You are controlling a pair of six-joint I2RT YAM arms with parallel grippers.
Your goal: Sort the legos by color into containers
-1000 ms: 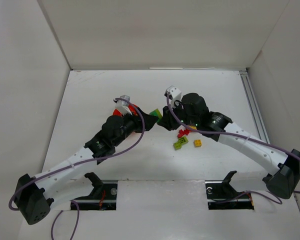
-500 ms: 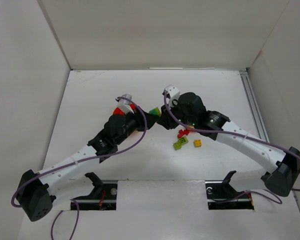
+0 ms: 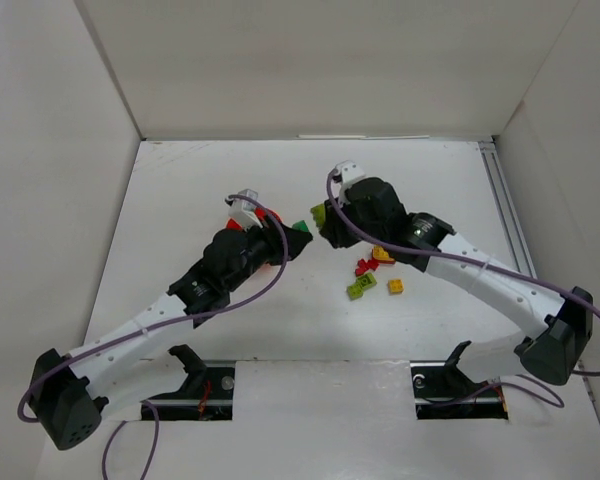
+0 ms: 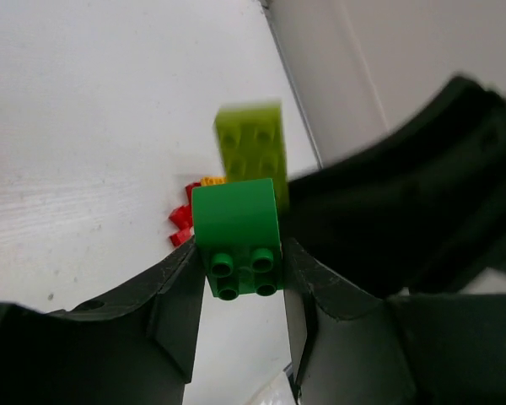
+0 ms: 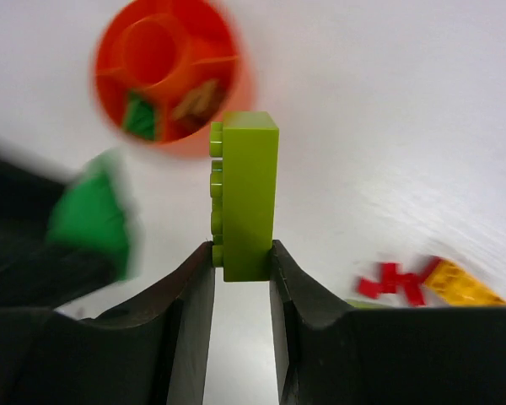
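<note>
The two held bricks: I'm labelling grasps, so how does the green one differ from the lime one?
The green brick is dark, short and square, four studs; the lime brick is paler and longer. The green brick's studs face its wrist camera; the lime brick's point sideways. Both are clamped between fingers, green in the left gripper, lime in the right gripper.

Count on inspection: one divided orange-red bowl (image 5: 149,52) and two grippers, the left gripper (image 4: 240,257) and the right gripper (image 5: 240,251), each clamping one brick. Bricks by colour: two green (held green brick (image 4: 236,224), green piece (image 5: 139,116) in the bowl), three lime (held lime brick (image 5: 246,194), two loose lime bricks (image 3: 361,288)), one yellow brick (image 3: 394,286), one orange wedge (image 5: 460,287) and one tan piece (image 5: 194,101) in the bowl. Red pieces (image 3: 363,266) lie clustered; they look like two, but the number cannot be confirmed.
</note>
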